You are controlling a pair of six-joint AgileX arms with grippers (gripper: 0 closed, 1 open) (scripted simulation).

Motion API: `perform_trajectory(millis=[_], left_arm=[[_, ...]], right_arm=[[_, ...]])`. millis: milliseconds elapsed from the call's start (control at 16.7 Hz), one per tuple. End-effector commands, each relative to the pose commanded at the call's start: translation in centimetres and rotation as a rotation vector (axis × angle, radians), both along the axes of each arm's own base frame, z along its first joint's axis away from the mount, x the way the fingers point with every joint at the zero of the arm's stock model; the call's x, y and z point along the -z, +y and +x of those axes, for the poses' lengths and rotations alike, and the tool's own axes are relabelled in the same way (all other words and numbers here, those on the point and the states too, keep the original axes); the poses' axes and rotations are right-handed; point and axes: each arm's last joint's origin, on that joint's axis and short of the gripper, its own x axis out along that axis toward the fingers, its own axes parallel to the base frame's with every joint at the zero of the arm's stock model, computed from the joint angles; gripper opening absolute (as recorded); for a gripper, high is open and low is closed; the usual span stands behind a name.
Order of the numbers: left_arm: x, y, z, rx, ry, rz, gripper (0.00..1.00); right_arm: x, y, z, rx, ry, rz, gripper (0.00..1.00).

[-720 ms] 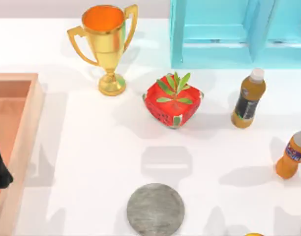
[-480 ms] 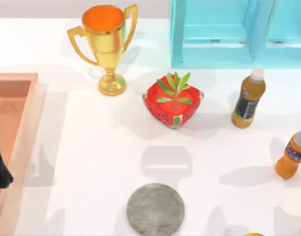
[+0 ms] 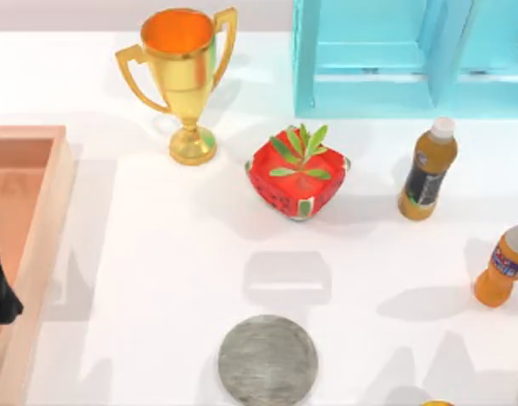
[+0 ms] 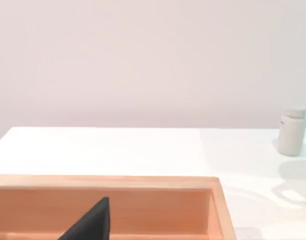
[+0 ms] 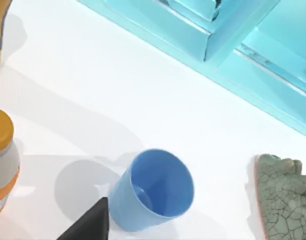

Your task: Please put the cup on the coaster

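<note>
Top view: cup (image 3: 184, 76) out of view past right edge, well apart from coaster (image 3: 267, 359) at near edge. Left gripper (image 3: 1, 283) over wooden tray (image 3: 41, 228); finger state unclear, possibly parked. Risk: orange bottle near carry path.

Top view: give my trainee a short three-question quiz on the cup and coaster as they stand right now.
1. True or false: the cup already stands on the coaster.
2. What sits between them? A) a red pot with a green plant B) a blue mug C) a bottle
3. Fill in: the cup stands upright, past the top view's ____ edge.

Key: 1 false: the cup is off to the right and the coaster at the near edge, well apart. 2 C. 3 right.
</note>
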Motion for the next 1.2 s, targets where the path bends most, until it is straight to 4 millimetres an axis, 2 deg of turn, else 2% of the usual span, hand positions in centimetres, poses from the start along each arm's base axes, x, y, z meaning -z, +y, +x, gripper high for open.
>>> perform_trajectory(millis=[180,300,540,720,960,1200], left_arm=[[0.0,0.0,0.0,0.0,0.0,0.0,1.0],[0.0,0.0,0.0,0.0,0.0,0.0,1.0],[0.0,0.0,0.0,0.0,0.0,0.0,1.0],[0.0,0.0,0.0,0.0,0.0,0.0,1.0],[0.0,0.0,0.0,0.0,0.0,0.0,1.0],[0.0,0.0,0.0,0.0,0.0,0.0,1.0]], right_arm=[[-2.1,-0.4,4.2,-0.156,0.285,-0.218,1.0],[-2.6,-0.8,7.5,-0.294,0.469,-0.331,1.0],[-2.2,-1.7,13.6,-0.586,0.756,-0.466,1.0],[-1.2,-2.4,17.0,-0.777,0.893,-0.507,1.0],[0.0,-3.0,19.5,-0.932,0.983,-0.521,1.0],[0.1,-3.1,19.7,-0.946,0.99,-0.522,1.0]])
